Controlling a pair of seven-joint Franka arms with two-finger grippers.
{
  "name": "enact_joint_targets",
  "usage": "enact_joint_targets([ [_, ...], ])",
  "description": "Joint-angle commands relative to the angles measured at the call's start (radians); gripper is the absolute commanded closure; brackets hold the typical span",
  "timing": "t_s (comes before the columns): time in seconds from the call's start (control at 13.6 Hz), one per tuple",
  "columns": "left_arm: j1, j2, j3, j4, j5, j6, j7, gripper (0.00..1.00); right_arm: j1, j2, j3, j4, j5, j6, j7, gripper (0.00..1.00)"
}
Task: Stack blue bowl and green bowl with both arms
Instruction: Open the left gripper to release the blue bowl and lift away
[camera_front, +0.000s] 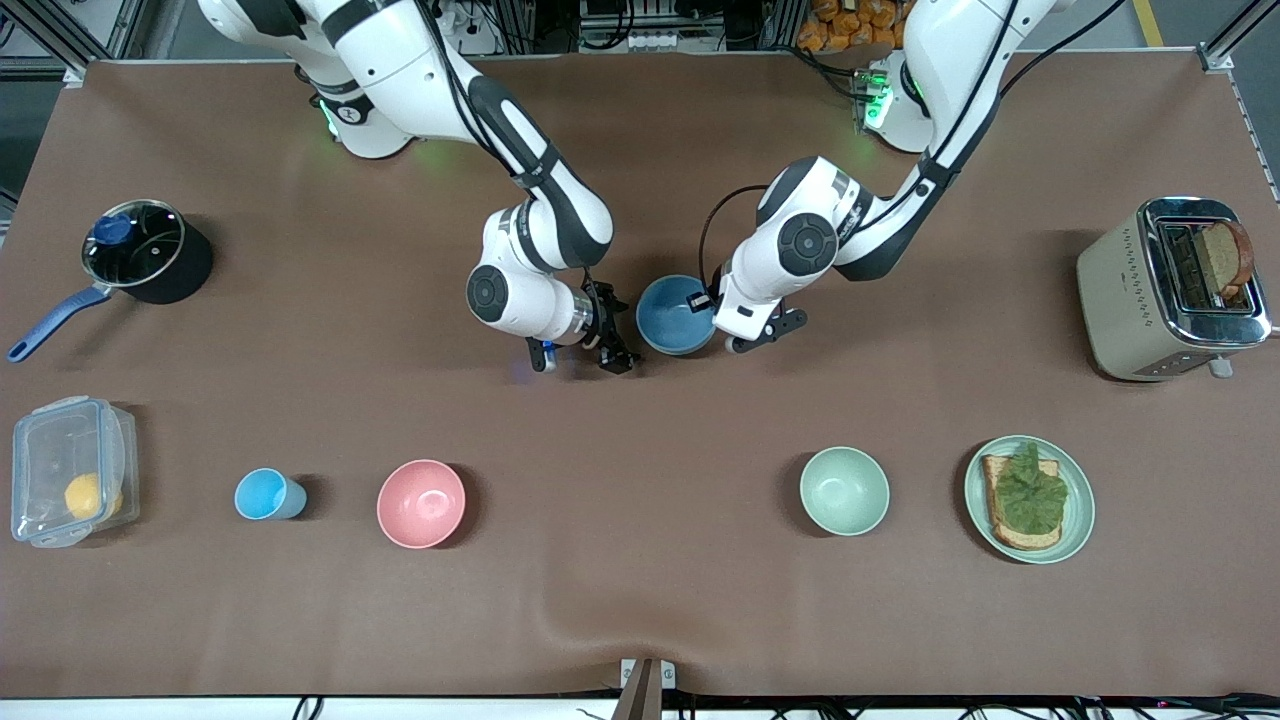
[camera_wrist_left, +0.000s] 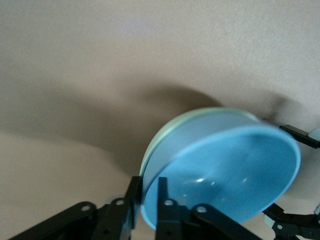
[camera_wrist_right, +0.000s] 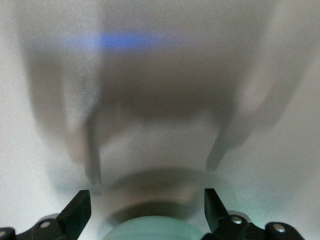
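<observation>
The blue bowl (camera_front: 674, 315) is at the table's middle, between my two grippers. In the left wrist view the blue bowl (camera_wrist_left: 235, 175) sits nested inside the green bowl (camera_wrist_left: 167, 134), whose sage rim shows just outside it. My left gripper (camera_wrist_left: 149, 189) is shut on the bowls' rim, one finger inside the blue bowl and one outside; in the front view it (camera_front: 712, 308) is mostly hidden under its wrist. My right gripper (camera_front: 620, 335) is open beside the bowls, toward the right arm's end. In the right wrist view it (camera_wrist_right: 146, 197) is wide open, with the green bowl's side (camera_wrist_right: 152, 231) between the fingers.
Nearer the front camera stand a paler mint bowl (camera_front: 844, 490), a green plate with toast (camera_front: 1030, 498), a pink bowl (camera_front: 421, 503), a light-blue cup (camera_front: 266, 494) and a clear box (camera_front: 70, 470). A pot (camera_front: 145, 250) and a toaster (camera_front: 1170, 290) stand at the table's ends.
</observation>
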Motion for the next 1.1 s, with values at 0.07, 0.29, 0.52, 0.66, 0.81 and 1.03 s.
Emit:
enact_joint_targets([
  [0.07,0.007,-0.057,-0.001,0.029,0.028,-0.093,-0.034,0.0,0.001,-0.018,0.002,-0.007,0.03,-0.008,-0.018,0.0],
  [0.29,0.01,-0.071,0.005,0.132,0.031,-0.249,-0.046,0.0,-0.01,-0.031,-0.001,-0.007,0.029,-0.041,-0.021,0.0],
  [0.52,0.097,-0.092,0.002,0.27,0.092,-0.39,-0.042,0.0,-0.059,-0.092,-0.03,-0.015,0.001,-0.187,-0.016,0.0],
  [0.66,0.135,-0.088,0.004,0.362,0.161,-0.455,-0.031,0.0,-0.067,-0.125,-0.095,-0.015,-0.068,-0.297,-0.011,0.0],
  [0.81,0.175,-0.088,0.005,0.406,0.252,-0.466,0.004,0.0,-0.067,-0.148,-0.158,-0.013,-0.146,-0.412,-0.018,0.0],
  [1.03,0.283,-0.091,0.002,0.486,0.329,-0.551,0.119,0.0,-0.067,-0.179,-0.204,-0.012,-0.206,-0.495,-0.018,0.0],
])
